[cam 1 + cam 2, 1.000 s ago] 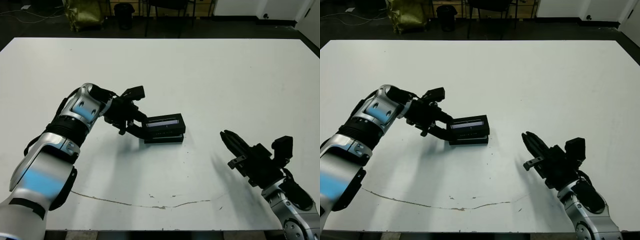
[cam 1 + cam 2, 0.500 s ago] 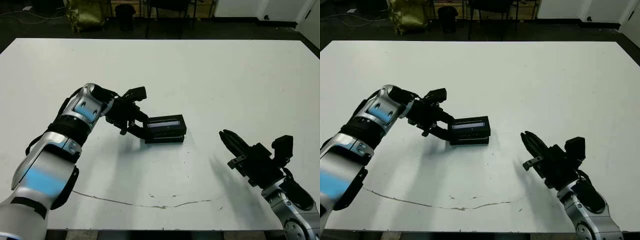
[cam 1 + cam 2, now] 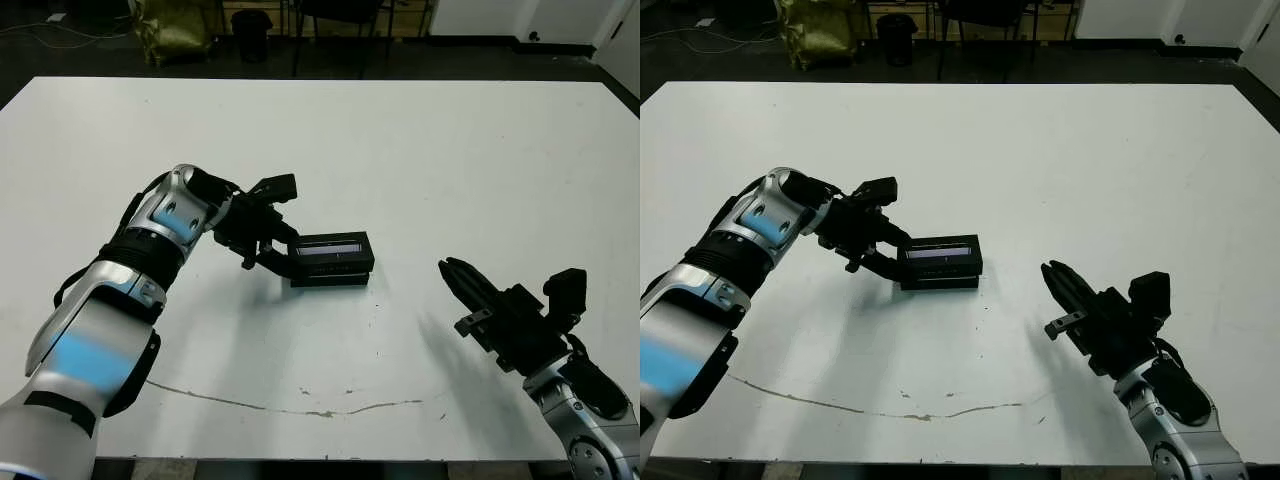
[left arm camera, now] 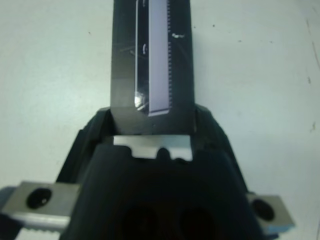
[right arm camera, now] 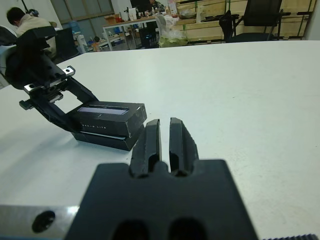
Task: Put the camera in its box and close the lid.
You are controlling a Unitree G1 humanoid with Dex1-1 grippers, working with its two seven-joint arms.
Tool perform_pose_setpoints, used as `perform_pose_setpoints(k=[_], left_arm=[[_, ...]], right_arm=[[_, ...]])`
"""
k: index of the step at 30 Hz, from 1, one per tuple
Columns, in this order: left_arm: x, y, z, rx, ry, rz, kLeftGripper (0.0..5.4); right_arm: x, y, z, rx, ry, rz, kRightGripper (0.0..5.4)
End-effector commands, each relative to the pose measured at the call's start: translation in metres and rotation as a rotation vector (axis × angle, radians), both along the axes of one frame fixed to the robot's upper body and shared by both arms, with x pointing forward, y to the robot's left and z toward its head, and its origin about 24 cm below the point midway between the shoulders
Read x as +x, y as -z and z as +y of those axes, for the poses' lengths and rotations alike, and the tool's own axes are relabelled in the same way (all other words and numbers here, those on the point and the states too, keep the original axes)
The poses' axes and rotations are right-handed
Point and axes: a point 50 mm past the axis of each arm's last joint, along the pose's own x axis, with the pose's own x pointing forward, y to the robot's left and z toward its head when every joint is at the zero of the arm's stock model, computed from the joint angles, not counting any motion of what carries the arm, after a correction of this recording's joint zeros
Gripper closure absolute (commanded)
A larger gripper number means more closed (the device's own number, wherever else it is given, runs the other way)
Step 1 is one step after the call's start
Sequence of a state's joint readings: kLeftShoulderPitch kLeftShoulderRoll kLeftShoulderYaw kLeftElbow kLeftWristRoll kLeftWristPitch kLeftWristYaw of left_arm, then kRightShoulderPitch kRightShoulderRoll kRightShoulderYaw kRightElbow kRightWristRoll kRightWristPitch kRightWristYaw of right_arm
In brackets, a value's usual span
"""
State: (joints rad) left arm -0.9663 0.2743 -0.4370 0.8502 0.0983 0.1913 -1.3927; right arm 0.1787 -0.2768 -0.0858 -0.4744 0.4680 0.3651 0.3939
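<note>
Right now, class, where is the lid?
The lid sits on the box, left of table centre, gripped at its end by the left tool.

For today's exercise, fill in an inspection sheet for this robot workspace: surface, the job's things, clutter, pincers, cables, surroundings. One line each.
Surface: white table, with a thin dark scratch line near its front edge.
Job's things: lid with pale stripe sits tilted on the box, its right end slightly raised; the camera is not visible.
Clutter: nothing seen.
Pincers: left pincer grips the lid's left end; right pincer hangs shut and empty to the right of the box, apart from it.
Cables: some lie on the floor beyond the far left corner.
Surroundings: dark floor, chair legs, a yellowish bag; a person sits far off in the right wrist view.
</note>
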Motion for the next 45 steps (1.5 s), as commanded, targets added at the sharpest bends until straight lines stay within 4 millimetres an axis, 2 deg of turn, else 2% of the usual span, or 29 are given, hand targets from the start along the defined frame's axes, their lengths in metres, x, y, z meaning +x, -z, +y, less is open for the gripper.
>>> perform_pose_setpoints(k=[1,17,28,45], left_arm=[[-0.012,0.03,-0.01,0.072,0.038,0.059,3.03],[-0.014,0.026,-0.026,0.066,0.141,0.039,3.13],[-0.014,0.024,-0.027,0.079,0.173,0.003,3.13],[-0.014,0.019,-0.04,0.122,0.253,-0.147,3.13]], right_arm=[[0.0,0.003,-0.004,-0.005,0.003,0.03,5.4],[-0.002,0.006,-0.006,0.036,-0.01,0.03,5.4],[-0.004,0.006,-0.004,0.025,0.01,0.044,5.4],[-0.004,0.007,-0.005,0.032,0.009,0.052,5.4]])
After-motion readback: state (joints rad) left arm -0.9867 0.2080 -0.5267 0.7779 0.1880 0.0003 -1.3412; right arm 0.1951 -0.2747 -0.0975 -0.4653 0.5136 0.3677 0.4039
